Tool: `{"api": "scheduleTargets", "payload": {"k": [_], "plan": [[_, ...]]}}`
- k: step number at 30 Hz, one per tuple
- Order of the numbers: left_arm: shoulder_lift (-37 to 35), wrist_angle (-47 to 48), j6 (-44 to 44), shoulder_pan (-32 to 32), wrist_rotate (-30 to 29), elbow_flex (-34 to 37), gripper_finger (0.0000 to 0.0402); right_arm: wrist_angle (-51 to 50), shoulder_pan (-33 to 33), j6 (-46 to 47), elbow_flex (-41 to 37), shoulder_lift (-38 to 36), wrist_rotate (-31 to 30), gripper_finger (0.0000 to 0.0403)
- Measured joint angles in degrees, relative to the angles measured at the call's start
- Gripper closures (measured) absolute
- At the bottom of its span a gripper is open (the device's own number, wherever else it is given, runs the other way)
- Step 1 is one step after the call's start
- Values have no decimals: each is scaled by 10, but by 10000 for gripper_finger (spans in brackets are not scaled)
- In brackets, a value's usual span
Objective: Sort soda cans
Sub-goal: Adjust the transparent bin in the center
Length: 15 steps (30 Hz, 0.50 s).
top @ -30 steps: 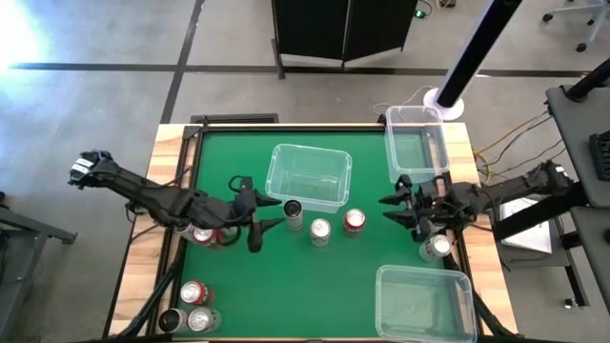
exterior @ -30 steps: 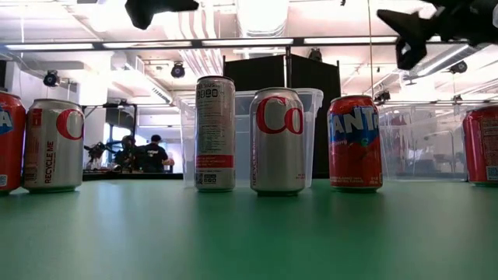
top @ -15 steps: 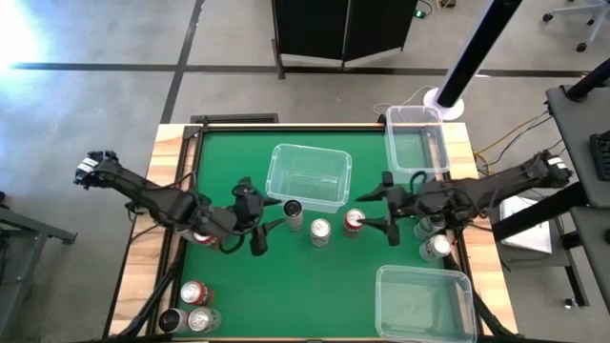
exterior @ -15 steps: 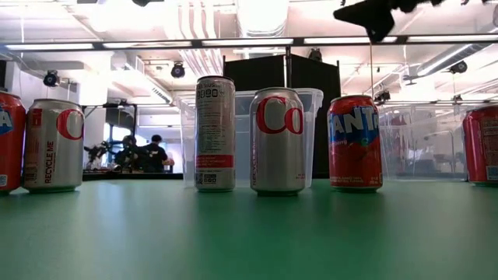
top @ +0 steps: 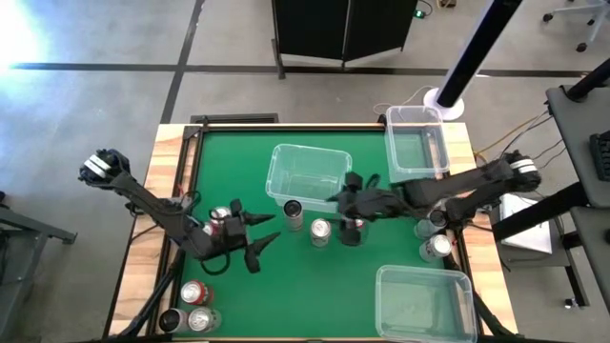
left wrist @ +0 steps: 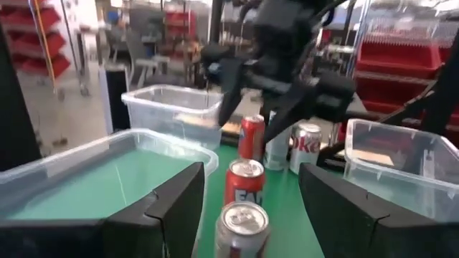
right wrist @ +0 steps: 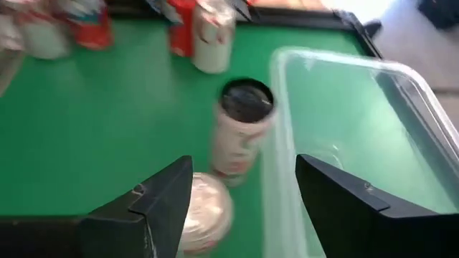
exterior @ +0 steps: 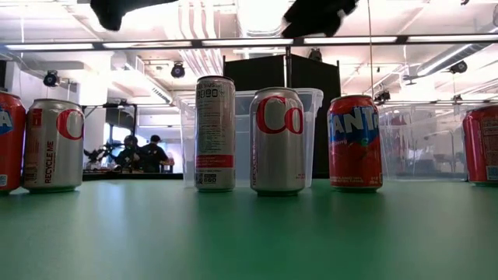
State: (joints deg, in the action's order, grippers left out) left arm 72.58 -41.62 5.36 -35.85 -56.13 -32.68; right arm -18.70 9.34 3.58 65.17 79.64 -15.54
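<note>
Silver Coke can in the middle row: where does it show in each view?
High: can at table centre, right of the slim can.
Low: centre, between slim can and Fanta can.
Left wrist: nearest can, bottom centre.
Right wrist: bottom edge.
Shared landmark: centre bin, just behind it.

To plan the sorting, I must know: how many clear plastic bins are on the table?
3. The middle bin is at the mat's centre, the second bin at the high view's top right, the third bin at its bottom right. None appears hidden.
</note>
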Motion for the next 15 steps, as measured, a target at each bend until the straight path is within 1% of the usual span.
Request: {"api": "scheduleTargets", "payload": {"k": [2,5,8,11,15], "plan": [[-5,-53,-29,-2,3,33,189,-24,-27,0,36,35,4,163],[-30,-93,-35,-2,6,66,189,-59,-63,2,81,80,33,163],[-59,-93,-31,-3,6,87,189,-89,-89,2,114,124,71,163],[-79,-91,-14,-4,6,108,189,-110,-101,3,135,160,99,169],[-83,-89,8,-5,8,125,189,-130,-105,5,156,190,100,185]]}}
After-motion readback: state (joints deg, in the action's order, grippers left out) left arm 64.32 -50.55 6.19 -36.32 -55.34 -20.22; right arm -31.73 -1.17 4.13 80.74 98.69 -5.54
